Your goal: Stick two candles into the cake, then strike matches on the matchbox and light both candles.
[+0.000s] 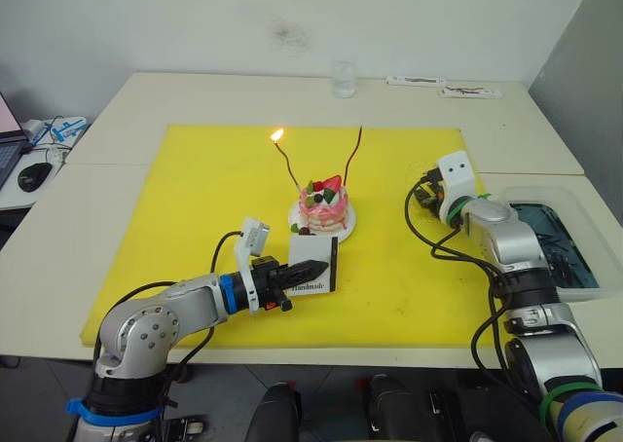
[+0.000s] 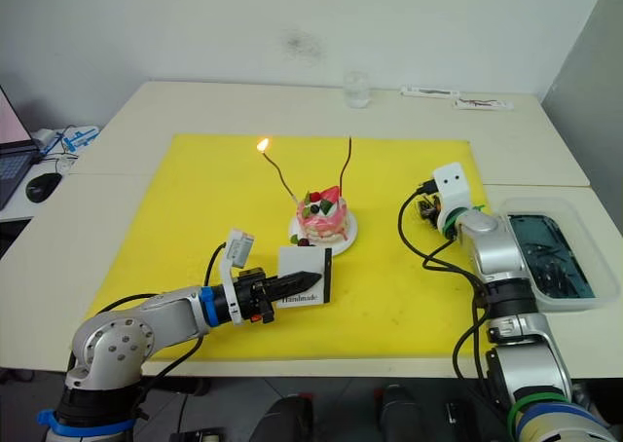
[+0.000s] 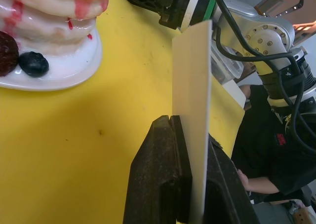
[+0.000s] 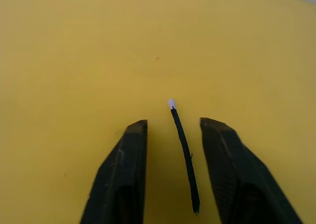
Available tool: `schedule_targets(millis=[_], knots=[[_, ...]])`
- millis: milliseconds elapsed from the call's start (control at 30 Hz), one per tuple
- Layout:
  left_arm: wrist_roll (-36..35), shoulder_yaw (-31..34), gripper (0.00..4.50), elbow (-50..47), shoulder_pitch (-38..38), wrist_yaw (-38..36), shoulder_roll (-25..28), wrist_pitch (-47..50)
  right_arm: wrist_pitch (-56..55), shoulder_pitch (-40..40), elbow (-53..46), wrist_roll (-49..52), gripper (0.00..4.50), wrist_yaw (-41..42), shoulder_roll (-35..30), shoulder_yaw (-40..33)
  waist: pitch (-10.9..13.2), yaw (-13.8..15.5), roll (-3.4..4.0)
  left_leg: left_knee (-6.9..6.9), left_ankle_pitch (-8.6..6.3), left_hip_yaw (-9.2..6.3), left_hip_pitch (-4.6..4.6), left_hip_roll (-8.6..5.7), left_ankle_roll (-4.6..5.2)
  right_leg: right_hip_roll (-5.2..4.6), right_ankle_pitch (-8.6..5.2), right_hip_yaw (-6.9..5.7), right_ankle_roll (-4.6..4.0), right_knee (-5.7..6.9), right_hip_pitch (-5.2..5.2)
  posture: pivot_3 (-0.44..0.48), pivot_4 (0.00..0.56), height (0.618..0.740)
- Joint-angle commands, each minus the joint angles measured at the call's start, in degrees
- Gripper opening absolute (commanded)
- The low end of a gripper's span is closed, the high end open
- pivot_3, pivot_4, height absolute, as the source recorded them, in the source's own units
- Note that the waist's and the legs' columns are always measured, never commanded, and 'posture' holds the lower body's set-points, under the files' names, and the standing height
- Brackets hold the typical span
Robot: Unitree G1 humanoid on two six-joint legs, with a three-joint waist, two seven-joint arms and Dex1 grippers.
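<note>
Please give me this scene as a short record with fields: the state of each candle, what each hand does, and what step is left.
Lit candle: thin wavy reddish-brown candle in the small pink-and-white cake, flame burning
Unlit candle: second wavy candle, in the cake, no flame
Left hand: left hand shut on the flat white "Handmade" matchbox, held upright near the cake
Right hand: right hand open over the yellow mat, its fingers either side of a short dark match
Step left: grasp the match, strike it, light the second candle

pale table (image 1: 146, 101) – yellow mat (image 1: 195, 189) across it (glass (image 1: 343, 78) behind, clear tray (image 1: 584, 257) right).
</note>
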Motion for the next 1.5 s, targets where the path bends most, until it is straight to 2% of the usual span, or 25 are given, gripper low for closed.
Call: schedule_targets(millis=[33,67,300,633,833,933,1033,1133,1333,1500], knots=[[-1.3,1.1,0.0,-2.2,0.1,-0.1,0.2,-0.7,-0.7,-0.9,-0.9,-0.5,0.33,-0.4,0.2,-0.6,0.0,0.0,0.0,0.0,0.0,0.0,0.0,0.0,0.0,0.0,0.0,0.0,0.0,0.0,0.0,0.0,0.15,0.74],[-1.2,1.1,0.0,-2.2,0.2,-0.1,0.2,-0.8,-0.6,-0.8,-1.0,-0.4,0.03,-0.4,0.3,-0.6,0.0,0.0,0.0,0.0,0.0,0.0,0.0,0.0,0.0,0.0,0.0,0.0,0.0,-0.01,0.0,0.0,0.15,0.74],[-1.1,1.4,0.0,-2.3,0.2,0.0,0.2,-0.7,0.7,1.0,-6.6,0.4,0.03,0.0,0.3,-1.4,0.0,0.0,0.0,0.0,0.0,0.0,0.0,0.0,0.0,0.0,0.0,0.0,0.0,0.0,0.0,0.0,0.15,0.74],[-1.7,1.6,0.0,-2.1,-0.1,0.1,0.3,-0.4,12.8,9.4,-32.3,4.2,0.03,3.4,-2.4,-1.1,0.0,0.1,0.01,-0.01,0.0,-0.04,-0.01,0.0,0.0,0.0,-0.01,-0.03,0.0,0.0,-0.01,0.0,0.15,0.74],[-2.2,2.1,0.0,-1.6,-0.4,-0.5,1.5,0.1,20.2,17.2,-49.2,8.0,0.03,6.7,-7.8,-2.9,0.0,0.2,0.01,-0.01,0.0,-0.08,-0.02,0.0,0.0,-0.01,-0.18,-0.06,0.26,-0.01,0.0,0.0,0.15,0.74],[-2.4,1.9,0.0,-1.3,-0.4,-0.7,2.1,0.2,19.4,18.5,-51.4,9.0,0.03,6.4,-8.1,-4.2,0.0,0.1,0.01,0.01,0.0,-0.07,-0.01,0.0,0.0,0.0,-0.2,-0.04,0.29,0.0,0.0,0.0,0.15,0.74],[-2.3,1.5,0.0,-1.1,-0.8,-0.7,2.1,0.2,17.6,18.0,-49.1,8.7,0.03,5.6,-7.3,-4.1,0.0,0.0,0.01,0.01,0.0,-0.04,0.06,0.01,0.01,0.01,-0.21,-0.02,0.26,0.01,0.01,0.0,0.15,0.74],[-2.3,1.1,0.0,-0.9,-1.3,-0.7,1.8,0.3,16.0,14.7,-42.3,7.6,0.59,5.2,-6.8,-3.3,0.0,0.0,0.01,0.02,0.01,-0.04,0.06,0.01,0.02,0.02,-0.23,-0.02,0.2,0.01,0.03,0.0,0.15,0.74],[-2.1,0.5,0.0,-0.7,-1.8,-0.7,1.6,0.1,11.3,6.4,-24.6,4.5,2.72,6.6,-8.5,-1.1,0.0,0.0,0.01,0.03,0.02,0.03,0.05,0.0,0.04,0.02,-0.14,0.04,0.26,-0.01,0.03,0.0,0.15,0.74],[-2.1,0.4,0.0,-0.9,-1.7,-0.5,1.3,0.0,10.3,1.9,-14.9,3.5,4.44,7.4,-8.1,0.2,0.0,0.0,0.01,-0.02,0.02,0.03,-0.04,0.0,0.04,0.01,0.03,0.04,-0.05,-0.03,-0.07,0.0,0.15,0.74]])
